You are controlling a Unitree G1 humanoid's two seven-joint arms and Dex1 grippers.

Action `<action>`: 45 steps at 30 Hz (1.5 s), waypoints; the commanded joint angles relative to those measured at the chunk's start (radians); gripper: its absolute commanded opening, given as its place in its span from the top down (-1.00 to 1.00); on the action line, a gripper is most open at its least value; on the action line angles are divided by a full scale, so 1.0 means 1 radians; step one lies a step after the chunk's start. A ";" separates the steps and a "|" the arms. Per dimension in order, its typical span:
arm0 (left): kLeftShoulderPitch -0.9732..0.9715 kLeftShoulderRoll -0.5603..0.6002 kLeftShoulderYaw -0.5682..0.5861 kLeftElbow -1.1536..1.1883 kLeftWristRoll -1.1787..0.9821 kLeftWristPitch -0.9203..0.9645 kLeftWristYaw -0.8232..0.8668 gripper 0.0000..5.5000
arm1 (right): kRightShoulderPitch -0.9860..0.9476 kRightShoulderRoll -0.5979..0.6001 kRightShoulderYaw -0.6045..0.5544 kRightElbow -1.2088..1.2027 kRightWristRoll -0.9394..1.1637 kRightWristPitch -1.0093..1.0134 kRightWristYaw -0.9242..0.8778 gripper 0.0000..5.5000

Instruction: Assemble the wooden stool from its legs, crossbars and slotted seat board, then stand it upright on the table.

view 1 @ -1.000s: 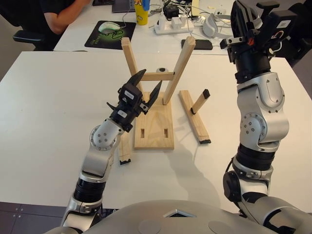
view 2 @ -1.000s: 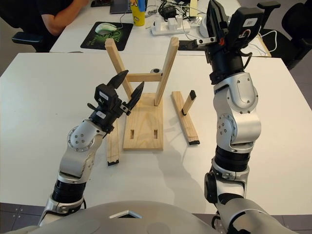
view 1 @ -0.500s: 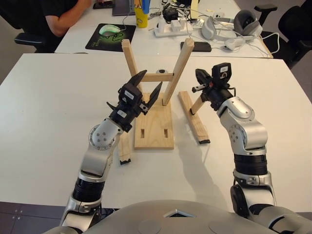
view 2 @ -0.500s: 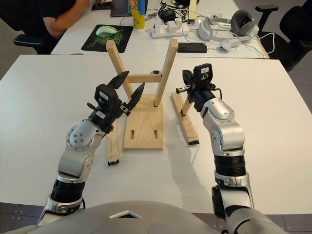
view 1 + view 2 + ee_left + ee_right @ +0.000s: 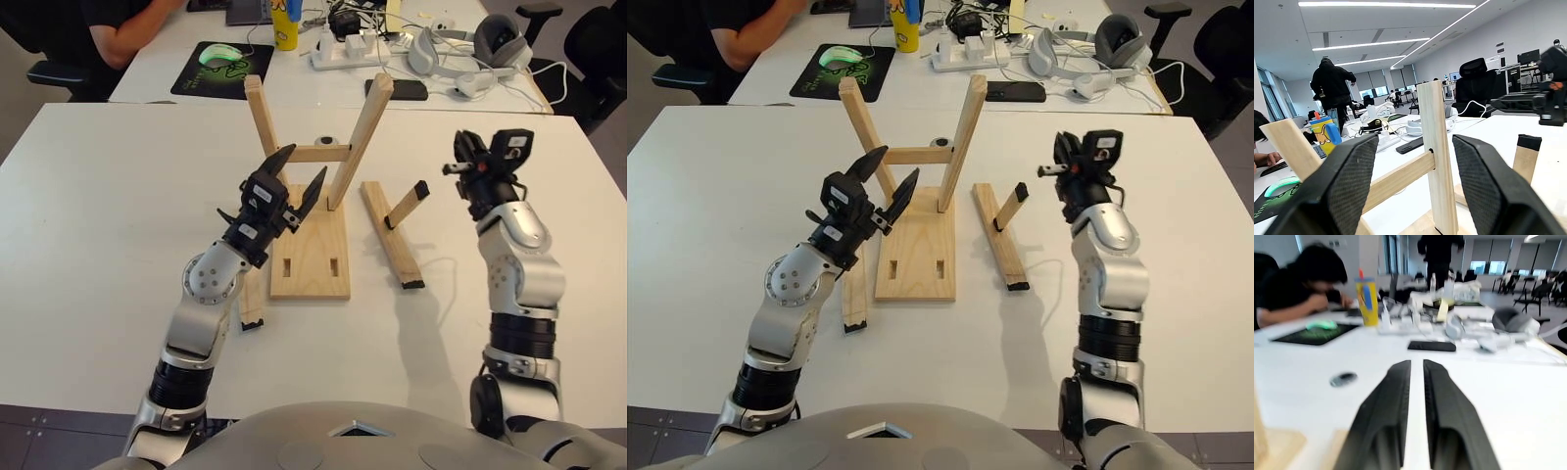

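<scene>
White table (image 5: 98, 196) from the head: holds seat board (image 5: 312, 257) flat, two legs (image 5: 361, 137) and crossbar (image 5: 318, 154) standing on it. Left gripper (image 5: 308, 158) spread wide by the legs; right gripper (image 5: 460, 157) up in the air, off right. Left wrist: looks between spread fingers (image 5: 1347, 196) at one leg. Right wrist: fingers (image 5: 1386, 416) pressed together.

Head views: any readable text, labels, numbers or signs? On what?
No text can be read in these pictures.
Left gripper: white stickers, too small to read.
Right gripper: white label behind it on the wrist, too small to read.
Cup: colour print, blurred.
Mouse pad: green logo, no legible words.
Seat board: no markings visible.
</scene>
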 commanded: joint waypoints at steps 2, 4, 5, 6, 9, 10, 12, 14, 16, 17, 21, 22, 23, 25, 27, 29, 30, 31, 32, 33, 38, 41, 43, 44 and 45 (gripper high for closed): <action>0.022 0.007 0.021 -0.019 0.014 0.002 0.020 -0.01 | 0.123 -0.159 0.047 0.002 0.008 0.217 0.148 0.56; 0.031 0.007 0.027 -0.026 0.020 0.001 0.031 -0.01 | 0.113 -0.208 0.073 0.004 0.015 0.284 0.201 0.42; 0.035 0.006 0.028 -0.028 0.022 0.001 0.035 -0.01 | 0.108 -0.231 0.087 -0.003 0.019 0.320 0.225 0.38; 0.039 0.006 0.030 -0.031 0.023 0.000 0.039 -0.01 | 0.106 -0.246 0.098 -0.013 0.026 0.353 0.245 0.33; 0.043 0.006 0.031 -0.032 0.026 -0.001 0.043 -0.01 | 0.114 -0.265 0.084 -0.079 0.072 0.466 0.267 0.16; 0.046 0.007 0.032 -0.034 0.027 -0.001 0.044 -0.01 | 0.119 -0.276 0.087 -0.106 0.085 0.504 0.275 0.12; 0.047 0.011 0.035 -0.036 0.028 -0.001 0.045 -0.01 | 0.132 -0.281 0.083 -0.163 0.122 0.592 0.282 -0.01; 0.041 0.014 0.043 -0.038 0.026 0.000 0.041 -0.01 | 0.140 -0.257 0.059 -0.219 0.165 0.694 0.267 -0.13; 0.036 0.017 0.046 -0.037 0.024 -0.001 0.037 -0.01 | 0.135 -0.233 0.039 -0.262 0.208 0.776 0.260 -0.24; 0.035 0.017 0.047 -0.035 0.023 -0.002 0.036 -0.01 | 0.126 -0.215 0.023 -0.276 0.223 0.809 0.246 -0.30; 0.040 0.016 0.046 -0.035 0.028 -0.003 0.040 -0.01 | 0.085 -0.170 0.074 -0.307 0.223 0.854 0.195 -0.49; 0.039 0.017 0.046 -0.036 0.027 -0.002 0.038 -0.01 | 0.086 -0.150 0.097 -0.318 0.212 0.849 0.173 -0.51; 0.033 0.017 0.045 -0.032 0.024 -0.001 0.033 -0.01 | 0.094 -0.133 0.117 -0.329 0.198 0.837 0.150 -0.51; 0.014 0.021 0.041 -0.021 0.014 0.002 0.016 -0.01 | 0.118 -0.091 0.157 -0.335 0.155 0.800 0.086 -0.51; 0.001 0.026 0.040 -0.017 0.006 0.007 0.001 -0.01 | 0.137 -0.084 0.224 -0.326 0.086 0.748 0.032 -0.51; -0.012 0.032 0.040 -0.011 -0.002 0.010 -0.017 -0.01 | 0.159 -0.082 0.269 -0.311 0.026 0.697 -0.008 -0.51; -0.018 0.035 0.040 -0.007 -0.006 0.010 -0.025 -0.01 | 0.171 -0.079 0.280 -0.303 -0.003 0.669 -0.029 -0.51; -0.026 0.038 0.040 -0.003 -0.009 0.011 -0.032 -0.01 | 0.181 -0.076 0.289 -0.296 -0.020 0.654 -0.037 -0.51; -0.029 0.040 0.043 -0.002 -0.011 0.011 -0.034 -0.01 | 0.187 -0.067 0.294 -0.288 -0.026 0.649 -0.040 -0.51; -0.032 0.042 0.044 0.000 -0.013 0.011 -0.037 -0.01 | 0.193 -0.059 0.297 -0.280 -0.028 0.645 -0.040 -0.51; -0.037 0.041 0.050 0.009 -0.009 0.003 -0.033 -0.01 | 0.204 -0.026 0.287 -0.251 0.010 0.671 -0.004 -0.34; -0.023 0.032 0.054 -0.002 0.007 0.002 -0.008 -0.01 | 0.189 -0.022 0.275 -0.214 0.031 0.685 0.022 -0.15; -0.012 0.030 0.066 0.003 0.027 -0.005 0.018 -0.01 | 0.168 -0.029 0.282 -0.178 0.034 0.679 0.045 -0.03; -0.014 0.030 0.069 0.013 0.034 -0.011 0.028 -0.01 | 0.161 -0.032 0.283 -0.166 0.029 0.670 0.051 0.02; -0.023 0.028 0.076 0.026 0.036 -0.011 0.037 -0.01 | 0.157 -0.034 0.283 -0.155 0.025 0.662 0.056 0.07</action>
